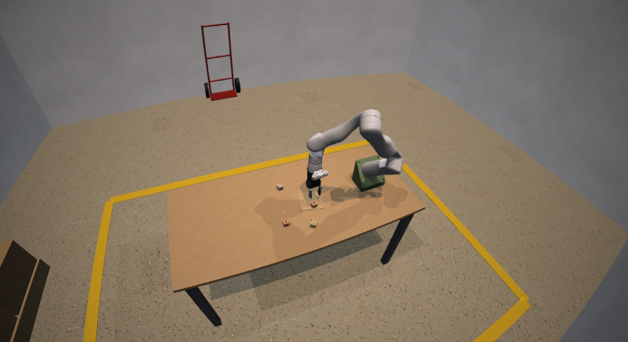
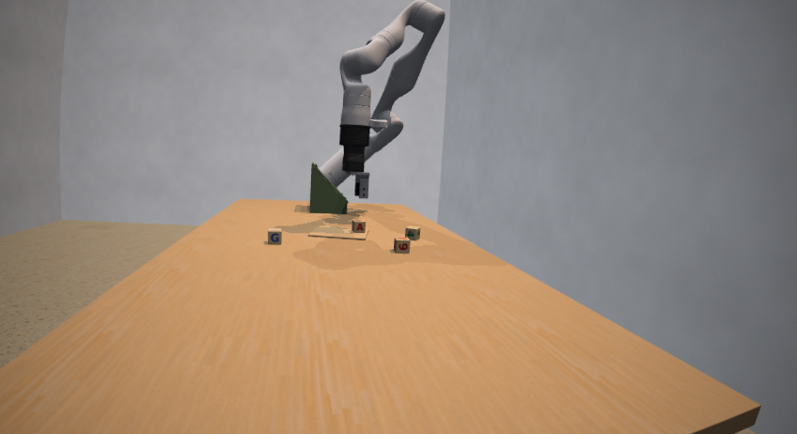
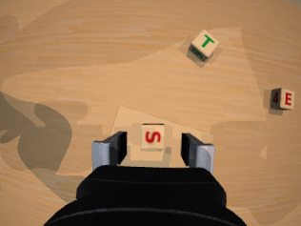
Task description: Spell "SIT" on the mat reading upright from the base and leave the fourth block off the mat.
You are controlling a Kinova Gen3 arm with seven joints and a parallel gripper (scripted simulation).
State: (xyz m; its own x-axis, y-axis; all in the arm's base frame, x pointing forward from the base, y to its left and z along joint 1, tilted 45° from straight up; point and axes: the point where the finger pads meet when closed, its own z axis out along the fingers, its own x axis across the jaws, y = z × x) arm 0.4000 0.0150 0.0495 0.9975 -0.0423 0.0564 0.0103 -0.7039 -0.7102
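A thin tan mat [image 1: 304,198] [image 2: 329,234] [image 3: 130,120] lies on the table near the arm's base. The S block [image 1: 314,203] [image 2: 358,226] [image 3: 151,136] sits flat on it, its red S face up. My gripper [image 1: 314,192] [image 2: 361,192] [image 3: 153,144] is open and hangs straight above the S block, clear of it. The T block [image 1: 312,223] [image 2: 412,232] [image 3: 204,44] with a green letter and the E block [image 1: 285,223] [image 2: 401,244] [image 3: 282,99] with a red letter lie off the mat. A fourth block [image 1: 279,186] [image 2: 273,237] lies off the mat on the other side; its top letter cannot be read.
The wooden table [image 1: 219,247] [image 2: 335,347] carries the arm's green wedge base [image 1: 366,175] [image 2: 323,193] just behind the mat. A yellow floor line [image 1: 98,252] rings the table. A red hand truck [image 1: 219,60] stands at the far wall.
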